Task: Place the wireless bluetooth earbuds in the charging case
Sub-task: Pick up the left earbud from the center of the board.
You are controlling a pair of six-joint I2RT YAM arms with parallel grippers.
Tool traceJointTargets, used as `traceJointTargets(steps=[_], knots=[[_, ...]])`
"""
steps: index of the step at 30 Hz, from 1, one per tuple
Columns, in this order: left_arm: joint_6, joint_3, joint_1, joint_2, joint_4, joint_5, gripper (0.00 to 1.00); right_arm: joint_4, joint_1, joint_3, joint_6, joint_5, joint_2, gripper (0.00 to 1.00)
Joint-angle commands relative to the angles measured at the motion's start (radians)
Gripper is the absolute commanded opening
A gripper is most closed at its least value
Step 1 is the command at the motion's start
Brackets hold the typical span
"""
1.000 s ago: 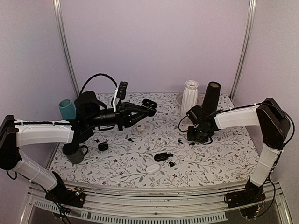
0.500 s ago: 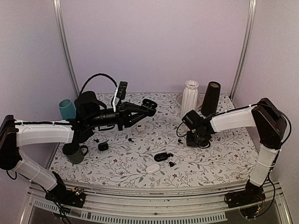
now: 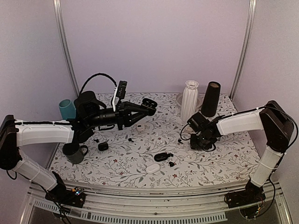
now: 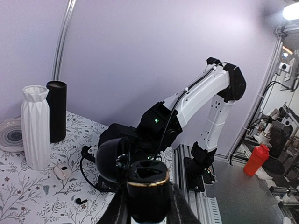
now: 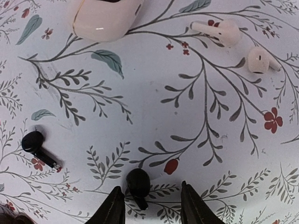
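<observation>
My left gripper (image 3: 140, 111) is raised above the table's back left, shut on an open black charging case (image 3: 148, 103). In the left wrist view the case (image 4: 148, 186) has a gold rim, two empty wells and its lid (image 4: 111, 161) swung to the left between my fingers. My right gripper (image 3: 202, 140) is low over the table at the right, open. In the right wrist view a black earbud (image 5: 138, 183) lies on the cloth between its fingertips, close to the left one. A second black earbud (image 5: 36, 145) lies further left.
A white case (image 5: 105, 16) and two white earbuds (image 5: 219, 31) lie beyond the right gripper. A white vase (image 3: 189, 97), black cylinder (image 3: 211, 99), teal cup (image 3: 67, 109), dark mug (image 3: 74, 153), black case (image 3: 162, 157) and white case (image 3: 152, 168) stand on the floral cloth.
My right gripper has shifted a little to the right and nearer over the cloth. My left arm holds the case in the same place.
</observation>
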Motion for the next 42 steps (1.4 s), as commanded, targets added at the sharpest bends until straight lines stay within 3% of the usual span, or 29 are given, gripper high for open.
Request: traceJointTargets(steps=[1, 42], knots=[[-0.005, 0.006, 0.012, 0.004, 0.029, 0.012, 0.0, 0.05, -0.023, 0.025, -0.049, -0.063, -0.009, 0.4], [0.002, 0.001, 0.013, -0.006, 0.012, -0.002, 0.0, 0.004, -0.052, 0.083, -0.218, -0.112, 0.077, 0.2]])
